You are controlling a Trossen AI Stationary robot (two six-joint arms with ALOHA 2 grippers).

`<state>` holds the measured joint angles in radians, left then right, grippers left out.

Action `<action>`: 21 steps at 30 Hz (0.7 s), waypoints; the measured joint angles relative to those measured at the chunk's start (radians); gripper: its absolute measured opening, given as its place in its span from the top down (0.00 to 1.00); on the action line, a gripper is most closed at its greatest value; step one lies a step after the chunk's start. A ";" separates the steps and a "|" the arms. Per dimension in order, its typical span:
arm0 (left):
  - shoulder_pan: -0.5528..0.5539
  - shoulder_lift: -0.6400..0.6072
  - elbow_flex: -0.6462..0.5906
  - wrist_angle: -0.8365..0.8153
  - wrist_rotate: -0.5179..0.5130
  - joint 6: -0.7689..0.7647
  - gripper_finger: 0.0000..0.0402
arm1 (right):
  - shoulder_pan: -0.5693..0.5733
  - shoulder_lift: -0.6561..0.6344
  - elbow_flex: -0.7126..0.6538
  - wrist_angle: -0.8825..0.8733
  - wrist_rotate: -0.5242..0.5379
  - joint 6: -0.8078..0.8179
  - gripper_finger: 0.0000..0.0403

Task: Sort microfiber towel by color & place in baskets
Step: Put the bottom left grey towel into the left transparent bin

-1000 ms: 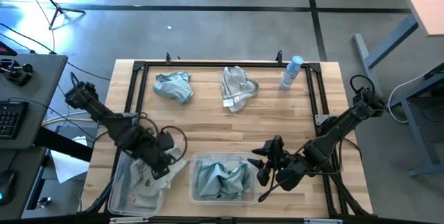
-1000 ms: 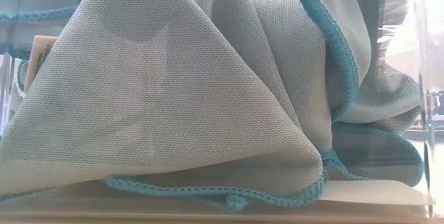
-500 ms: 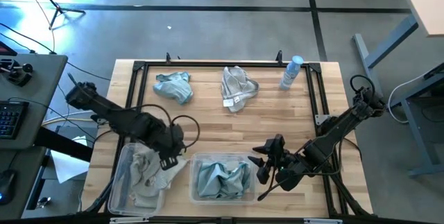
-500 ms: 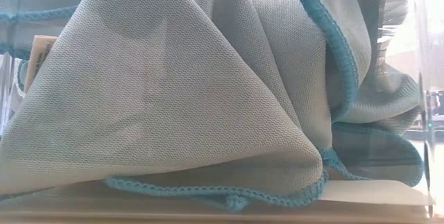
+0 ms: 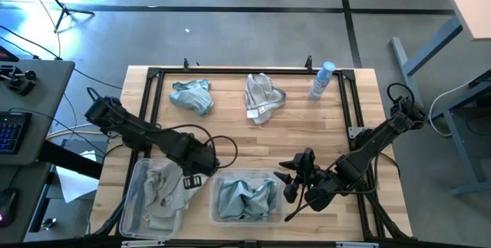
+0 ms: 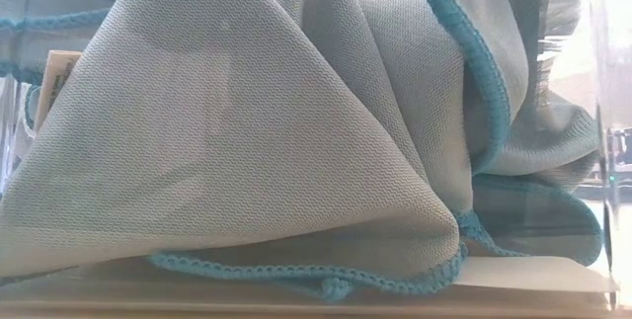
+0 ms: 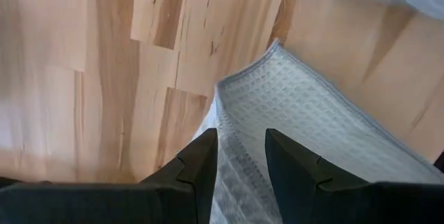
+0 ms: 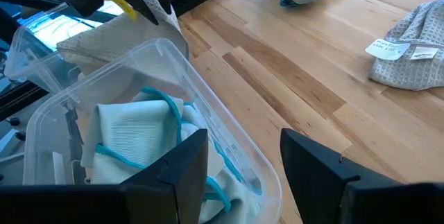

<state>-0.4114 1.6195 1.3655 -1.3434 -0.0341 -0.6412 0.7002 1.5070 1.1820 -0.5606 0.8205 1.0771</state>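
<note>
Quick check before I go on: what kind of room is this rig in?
Probably a robotics lab or workshop: a wooden table in a black frame on a bare concrete floor, a desk with a keyboard, and loose cables.

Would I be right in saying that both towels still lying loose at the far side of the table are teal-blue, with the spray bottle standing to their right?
Not quite. The high view shows only the left towel is teal-blue; the one beside it is grey-beige. The spray bottle does stand to their right.
</note>
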 joint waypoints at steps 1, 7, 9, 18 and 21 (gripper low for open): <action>0.000 0.005 0.000 0.000 0.000 0.010 0.73 | 0.000 0.000 0.000 0.000 0.000 0.000 0.56; 0.000 0.042 0.000 -0.061 -0.036 0.078 0.73 | 0.000 0.000 0.000 0.000 0.007 0.001 0.56; 0.000 0.057 0.000 -0.109 -0.079 0.078 0.73 | 0.000 0.000 0.000 0.000 0.006 0.000 0.56; 0.001 0.071 0.000 -0.146 -0.086 0.071 0.83 | 0.000 0.000 0.000 -0.002 0.014 -0.001 0.56; 0.001 0.070 0.000 -0.151 -0.062 0.070 0.96 | 0.000 0.000 0.000 -0.004 0.014 -0.001 0.56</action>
<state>-0.4103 1.6897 1.3655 -1.4947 -0.0963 -0.5713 0.7002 1.5070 1.1820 -0.5648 0.8349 1.0760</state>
